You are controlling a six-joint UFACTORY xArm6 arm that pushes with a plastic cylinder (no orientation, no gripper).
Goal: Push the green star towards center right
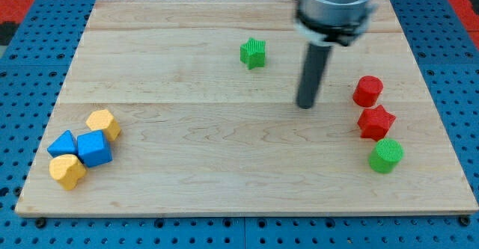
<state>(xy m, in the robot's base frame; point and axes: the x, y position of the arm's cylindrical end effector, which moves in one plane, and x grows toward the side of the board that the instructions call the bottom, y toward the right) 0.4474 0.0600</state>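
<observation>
The green star (254,53) sits on the far middle of the tabletop (224,167), untouched. The tip (305,105), a bare rod holding nothing, rests right of and nearer than the star, so it likely must circle to the star's left side before pushing rightward.

The single camera looked down from above and in front, taking in the whole wooden tabletop (224,174) at moderate distance.
</observation>
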